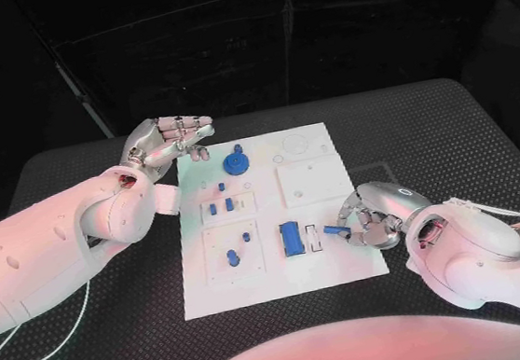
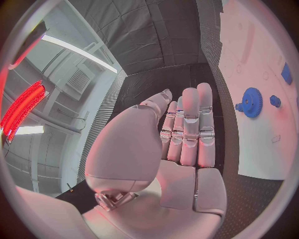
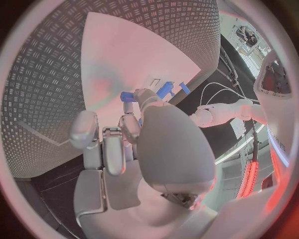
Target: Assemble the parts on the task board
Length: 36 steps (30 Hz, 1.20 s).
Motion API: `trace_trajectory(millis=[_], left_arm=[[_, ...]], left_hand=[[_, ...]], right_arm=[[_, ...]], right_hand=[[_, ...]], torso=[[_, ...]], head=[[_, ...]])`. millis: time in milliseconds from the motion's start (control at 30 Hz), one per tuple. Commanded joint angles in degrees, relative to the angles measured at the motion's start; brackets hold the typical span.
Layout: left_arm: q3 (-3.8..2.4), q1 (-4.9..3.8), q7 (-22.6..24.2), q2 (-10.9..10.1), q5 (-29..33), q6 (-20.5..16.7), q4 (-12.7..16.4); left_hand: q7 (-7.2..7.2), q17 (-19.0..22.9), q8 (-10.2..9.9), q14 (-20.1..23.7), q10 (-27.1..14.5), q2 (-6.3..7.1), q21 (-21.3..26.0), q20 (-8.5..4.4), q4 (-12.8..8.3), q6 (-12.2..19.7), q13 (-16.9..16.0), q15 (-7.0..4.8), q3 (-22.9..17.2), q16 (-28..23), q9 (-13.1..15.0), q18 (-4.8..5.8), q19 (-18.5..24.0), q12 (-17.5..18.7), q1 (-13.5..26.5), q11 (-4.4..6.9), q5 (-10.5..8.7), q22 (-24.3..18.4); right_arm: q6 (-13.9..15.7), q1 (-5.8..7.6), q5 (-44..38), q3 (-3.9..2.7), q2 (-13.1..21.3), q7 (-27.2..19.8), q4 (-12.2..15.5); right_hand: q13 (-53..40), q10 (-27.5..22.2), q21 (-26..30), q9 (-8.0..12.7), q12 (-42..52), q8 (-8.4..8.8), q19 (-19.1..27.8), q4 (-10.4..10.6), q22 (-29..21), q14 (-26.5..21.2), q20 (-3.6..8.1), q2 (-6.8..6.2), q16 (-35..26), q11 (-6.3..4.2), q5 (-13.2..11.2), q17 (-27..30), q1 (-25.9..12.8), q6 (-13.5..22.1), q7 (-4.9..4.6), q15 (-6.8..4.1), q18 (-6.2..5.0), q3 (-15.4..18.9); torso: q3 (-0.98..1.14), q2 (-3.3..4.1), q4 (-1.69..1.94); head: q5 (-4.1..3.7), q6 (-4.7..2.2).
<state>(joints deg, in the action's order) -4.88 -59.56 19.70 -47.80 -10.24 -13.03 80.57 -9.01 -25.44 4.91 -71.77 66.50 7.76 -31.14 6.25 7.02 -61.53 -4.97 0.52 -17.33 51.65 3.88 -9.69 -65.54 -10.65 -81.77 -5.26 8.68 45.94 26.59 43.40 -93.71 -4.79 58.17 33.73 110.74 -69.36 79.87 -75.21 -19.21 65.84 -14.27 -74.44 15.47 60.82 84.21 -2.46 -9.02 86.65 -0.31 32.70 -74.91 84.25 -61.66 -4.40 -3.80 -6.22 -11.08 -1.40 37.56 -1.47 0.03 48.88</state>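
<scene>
The right hand (image 1: 373, 217) pinches a small blue part (image 1: 336, 229) at its fingertips, over the task board (image 1: 333, 266) edge; the left hand (image 1: 169, 141) holds nothing, fingers straight — a blue gear (image 2: 251, 102) lies just beside it.

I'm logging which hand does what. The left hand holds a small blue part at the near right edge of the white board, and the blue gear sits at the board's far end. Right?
Not quite: the right hand holds the small blue part, as the head view shows. The left hand hovers with nothing in it by the white board's far left corner. The blue gear does sit at the far end.
</scene>
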Motion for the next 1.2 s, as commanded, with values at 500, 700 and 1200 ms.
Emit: trace_trajectory(millis=[500, 700, 1200], left_arm=[[-0.05, -0.07, 0.22, 0.03, 0.18, 0.51, 0.33], [-0.05, -0.07, 0.15, 0.02, 0.18, 0.56, 0.40], [-0.05, -0.08, -0.08, 0.02, 0.18, 0.74, 0.38]], left_hand=[[-0.34, 0.08, -0.34, 0.29, -0.30, -0.37, 0.25, 0.30, -0.11, 0.24, 0.05, 0.09, 0.24, -0.35, -0.03, -0.76, -0.10, -0.18, -0.16, -0.02, -0.19, -0.06], [-0.34, 0.08, -0.34, 0.29, -0.30, -0.37, 0.25, 0.30, -0.11, 0.24, 0.05, 0.09, 0.24, -0.35, -0.03, -0.76, -0.10, -0.18, -0.16, -0.02, -0.19, -0.06], [-0.38, 0.09, -0.35, 0.30, -0.35, -0.35, 0.30, 0.31, -0.11, 0.27, 0.05, 0.10, 0.29, -0.35, -0.03, -0.76, -0.13, -0.21, -0.15, -0.05, -0.20, -0.10]], right_arm=[[0.04, 0.07, 6.72, 0.00, -3.89, -0.68, -2.32], [-0.94, 0.07, 6.92, -0.01, -5.06, 0.68, -3.19], [-1.60, 0.08, 6.97, -0.01, -5.93, 1.05, -3.51]], right_hand=[[-0.42, 0.71, -0.17, -0.57, 0.66, 0.60, -0.50, 0.70, 0.06, 4.49, 0.08, -0.39, 0.30, -0.07, -2.42, -8.51, -4.32, -0.53, 0.19, -0.24, 0.56, 0.48], [-0.56, 0.81, -0.18, -0.77, 0.77, 0.72, -0.60, 0.96, 0.16, 4.52, 0.05, -0.34, 0.35, -0.09, -2.03, -8.63, -6.49, -0.70, 0.24, -0.25, 0.58, 1.52], [-1.05, 1.10, -0.07, -1.42, 1.15, 0.91, -0.72, 1.17, 0.23, 4.53, 0.07, 0.12, 0.37, -0.15, 0.40, -8.69, -14.64, -1.48, 0.44, -0.25, 0.59, 7.38]], torso=[[0.01, 0.10, 0.07], [-0.01, 0.01, 0.02], [0.03, 0.00, -0.13]], head=[[0.36, 0.23], [0.53, 0.24], [0.81, 0.27]])
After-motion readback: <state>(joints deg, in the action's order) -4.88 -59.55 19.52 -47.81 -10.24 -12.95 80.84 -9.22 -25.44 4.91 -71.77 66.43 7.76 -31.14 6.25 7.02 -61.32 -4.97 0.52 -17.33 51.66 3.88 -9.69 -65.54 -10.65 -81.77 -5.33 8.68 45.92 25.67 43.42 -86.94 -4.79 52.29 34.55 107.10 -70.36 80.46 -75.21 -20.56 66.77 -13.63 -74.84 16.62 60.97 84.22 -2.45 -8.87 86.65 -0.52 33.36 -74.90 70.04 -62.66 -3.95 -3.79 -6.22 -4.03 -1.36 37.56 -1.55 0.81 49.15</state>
